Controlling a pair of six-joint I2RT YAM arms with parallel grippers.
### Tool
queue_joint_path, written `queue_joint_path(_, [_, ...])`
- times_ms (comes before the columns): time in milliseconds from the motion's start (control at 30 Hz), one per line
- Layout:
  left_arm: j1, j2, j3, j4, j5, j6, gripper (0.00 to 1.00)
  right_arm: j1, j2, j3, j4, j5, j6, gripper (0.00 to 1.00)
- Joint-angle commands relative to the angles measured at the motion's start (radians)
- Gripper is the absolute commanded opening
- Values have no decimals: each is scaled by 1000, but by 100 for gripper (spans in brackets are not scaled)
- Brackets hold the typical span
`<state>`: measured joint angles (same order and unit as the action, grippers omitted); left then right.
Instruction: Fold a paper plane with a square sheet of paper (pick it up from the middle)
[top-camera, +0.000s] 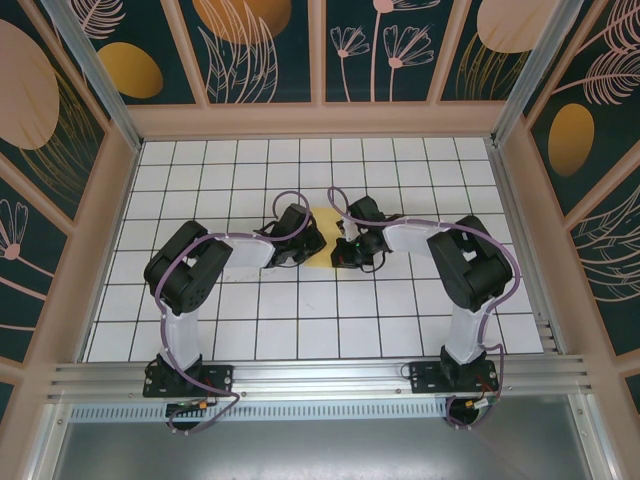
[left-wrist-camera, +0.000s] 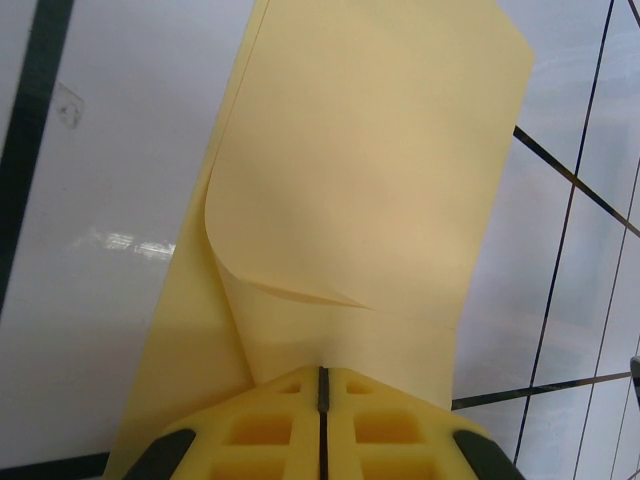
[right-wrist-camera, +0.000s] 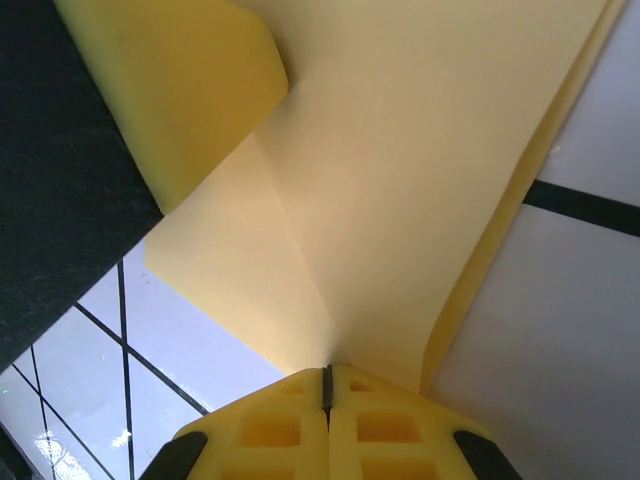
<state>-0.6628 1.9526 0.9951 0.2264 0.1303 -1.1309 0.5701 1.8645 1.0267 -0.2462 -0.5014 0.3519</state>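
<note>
Left tool (left-wrist-camera: 322, 382) clenched on the square sheet of paper (left-wrist-camera: 370, 200) (curled over); right tool (right-wrist-camera: 326, 378) pinches it too.

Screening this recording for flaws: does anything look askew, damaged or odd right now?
Nothing torn or spilled. The square sheet of paper, pinched by the shut left fingers and right fingers, is not flat: in the left wrist view one layer curls in a loose, uncreased bend.

White table (top-camera: 250, 330), thin black grid lines (top-camera: 297, 300), glossy, light glare in left wrist view. Pale wooden frame (top-camera: 320, 120) around table. Dark teal wall panels (top-camera: 265, 50) behind and at sides, orange ovals, pink leaf and flower outlines. Metal rail (top-camera: 320, 372) along near edge of table.
</note>
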Motion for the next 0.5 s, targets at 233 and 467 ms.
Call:
queue_joint_path(233, [6, 35, -9, -94, -18, -4, 9, -53, 3, -61, 30, -101, -22, 6])
queue_joint_path(467, [7, 33, -14, -90, -15, -5, 9, -61, -44, -7, 76, -152, 6, 7])
